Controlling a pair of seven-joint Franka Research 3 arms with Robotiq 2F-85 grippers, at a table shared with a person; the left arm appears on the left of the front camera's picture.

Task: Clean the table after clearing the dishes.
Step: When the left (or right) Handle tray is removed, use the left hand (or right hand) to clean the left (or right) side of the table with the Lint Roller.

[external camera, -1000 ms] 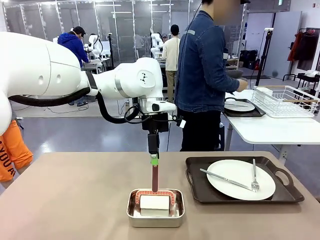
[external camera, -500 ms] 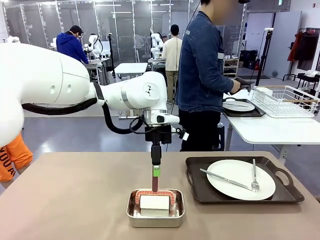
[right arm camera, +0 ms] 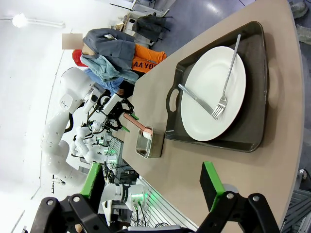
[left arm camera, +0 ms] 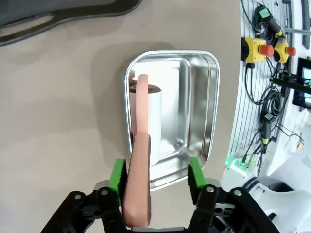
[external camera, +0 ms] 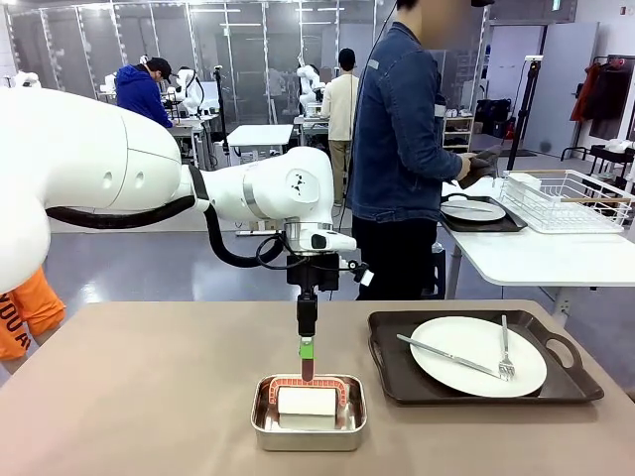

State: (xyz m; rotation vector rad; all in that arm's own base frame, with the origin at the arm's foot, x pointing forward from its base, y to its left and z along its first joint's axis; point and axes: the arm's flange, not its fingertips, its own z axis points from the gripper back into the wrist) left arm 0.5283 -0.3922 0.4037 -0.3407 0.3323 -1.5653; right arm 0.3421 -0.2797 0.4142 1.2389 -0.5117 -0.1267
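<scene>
On the beige-brown table [external camera: 149, 397] a white plate [external camera: 478, 355] carries a fork [external camera: 505, 349] and a knife [external camera: 446, 355] on a dark handled tray [external camera: 392, 382]. My left gripper [external camera: 307, 347] points down at a slant over a steel pan [external camera: 309, 428] holding a white cleaning block. The block's pinkish upright handle [left arm camera: 138, 160] stands between my green pads [left arm camera: 117, 174], against one pad and clear of the other. My right gripper [right arm camera: 151, 182] hangs open and empty off the table's right end, looking at the plate [right arm camera: 214, 92].
A person in a denim jacket [external camera: 402, 129] stands beyond the far edge, hands at a second plate on a tray [external camera: 473, 209] on the white side table [external camera: 536, 260]. A white wire basket [external camera: 566, 198] sits there too.
My left gripper has come down along the handle toward the pan, and its jaws have narrowed around it. The person's hands have shifted at the side table.
</scene>
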